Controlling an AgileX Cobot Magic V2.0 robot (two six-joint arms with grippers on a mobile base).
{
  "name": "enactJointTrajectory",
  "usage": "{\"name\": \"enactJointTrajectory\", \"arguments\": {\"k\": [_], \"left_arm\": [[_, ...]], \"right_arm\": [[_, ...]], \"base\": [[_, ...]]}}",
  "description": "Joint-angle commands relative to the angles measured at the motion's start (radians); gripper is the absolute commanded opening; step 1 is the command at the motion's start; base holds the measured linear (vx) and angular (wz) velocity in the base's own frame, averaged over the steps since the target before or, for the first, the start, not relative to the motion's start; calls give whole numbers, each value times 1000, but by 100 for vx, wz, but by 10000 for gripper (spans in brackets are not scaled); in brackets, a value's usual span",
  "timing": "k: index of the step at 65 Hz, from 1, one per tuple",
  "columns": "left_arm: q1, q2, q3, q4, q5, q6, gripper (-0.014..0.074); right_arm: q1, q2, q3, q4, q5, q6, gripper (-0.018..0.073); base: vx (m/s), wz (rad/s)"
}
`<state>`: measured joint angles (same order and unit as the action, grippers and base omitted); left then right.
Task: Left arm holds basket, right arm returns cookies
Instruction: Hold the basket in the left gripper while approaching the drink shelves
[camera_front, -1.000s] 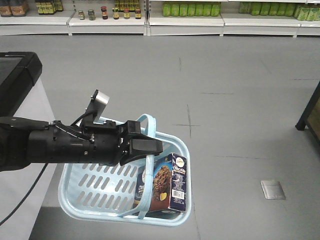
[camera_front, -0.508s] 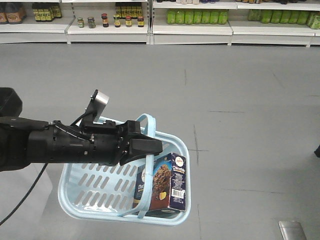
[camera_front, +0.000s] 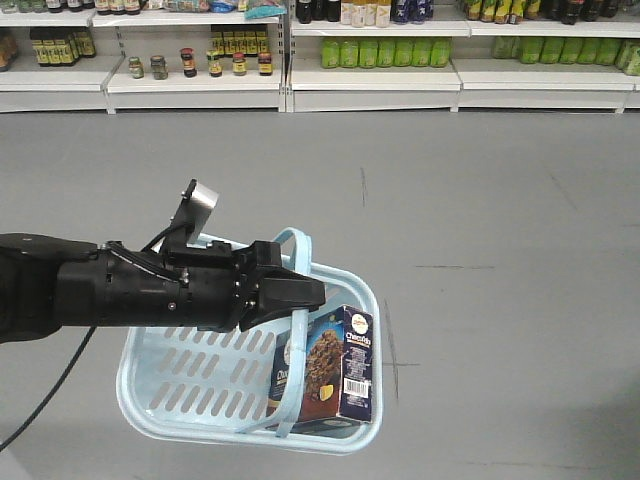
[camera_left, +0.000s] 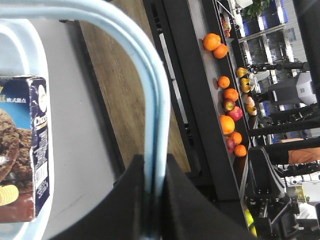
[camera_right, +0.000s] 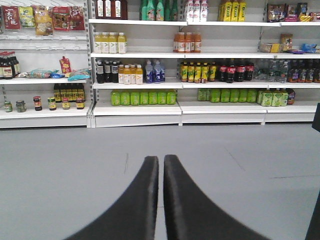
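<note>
Shelves (camera_front: 280, 85) shifted down; cookies (camera_front: 330, 375) in basket (camera_front: 200, 385) below left hand (camera_front: 305, 295).

cookies (camera_front: 330, 375) in basket (camera_front: 200, 372), right end | left arm (camera_front: 140, 290) over basket | shelves (camera_front: 370, 85) behind

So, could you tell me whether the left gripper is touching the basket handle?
Touching. The left wrist view shows the left gripper shut on the basket handle, pinched between its jaws.
</note>
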<state>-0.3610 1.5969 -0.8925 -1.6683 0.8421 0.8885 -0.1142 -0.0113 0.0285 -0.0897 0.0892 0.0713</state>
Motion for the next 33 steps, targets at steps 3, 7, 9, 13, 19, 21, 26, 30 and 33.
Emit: {"name": "enactJointTrajectory", "arguments": {"k": [3, 7, 9, 13, 19, 21, 26, 30, 33], "left_arm": [[-6, -50, -29, -112, 61, 14, -3], [-6, -50, -29, -112, 61, 14, -3], [-6, -50, -29, -112, 61, 14, -3], [-6, -50, -29, -112, 61, 14, -3], [-6, -50, -29, -112, 61, 14, -3], [-6, -50, -29, -112, 61, 14, -3], [-6, -50, -29, -112, 61, 14, -3], [-6, -50, -29, -112, 62, 14, -3], [-6, -50, -29, -112, 61, 14, -3]], "right_arm": [[-3, -13, 18, -10, -76, -7, -6], [-3, -13, 18, -10, -76, -7, -6], [-3, -13, 18, -10, -76, -7, -6], [-3, -13, 18, -10, -76, -7, -6], [-3, -13, 18, -10, -76, -7, -6], [-3, -13, 18, -10, -76, -7, -6], [-3, -13, 18, -10, -76, -7, -6], [-3, -13, 18, -10, -76, -7, -6], [-3, -13, 18, -10, -76, -7, -6]], "base": [[49, -9], [50, -8], [49, -6], [49, -5], [48, -3], [48, -2], [48, 0], [48, 2], [48, 2]]}}
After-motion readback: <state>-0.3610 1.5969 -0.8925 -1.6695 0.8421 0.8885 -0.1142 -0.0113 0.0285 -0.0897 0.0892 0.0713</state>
